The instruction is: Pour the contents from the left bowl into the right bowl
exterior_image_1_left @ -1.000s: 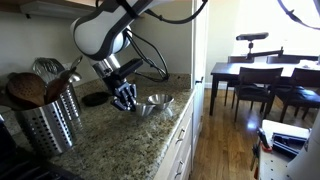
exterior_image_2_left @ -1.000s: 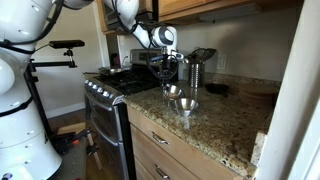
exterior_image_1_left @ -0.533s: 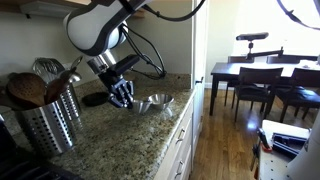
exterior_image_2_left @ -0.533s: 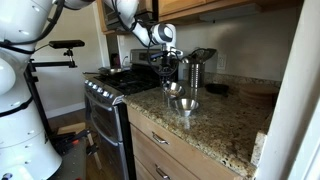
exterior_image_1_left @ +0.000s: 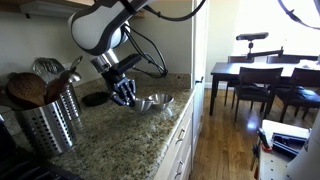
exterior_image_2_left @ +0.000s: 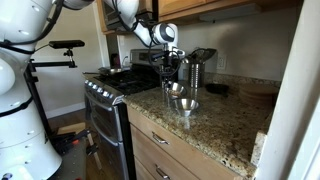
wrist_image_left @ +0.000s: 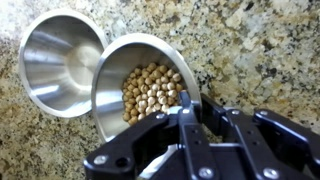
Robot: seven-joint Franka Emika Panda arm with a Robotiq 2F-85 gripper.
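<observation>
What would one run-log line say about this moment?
gripper: shut on bowl rim | chickpeas: in held bowl | other bowl: empty, alongside | pour: not yet done

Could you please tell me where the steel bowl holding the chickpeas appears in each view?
Exterior view: chickpea bowl, mid-frame on the counter, right of the gripper.
Exterior view: mid-frame, under the gripper, behind the empty bowl.
Wrist view: centre, chickpeas visible inside.
Shared landmark: the gripper shut on its rim.

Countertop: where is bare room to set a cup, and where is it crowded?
Free: the granite between the utensil holder and the gripper, by the front edge. Crowded: where the gripper holds the chickpea bowl beside the empty bowl.
</observation>
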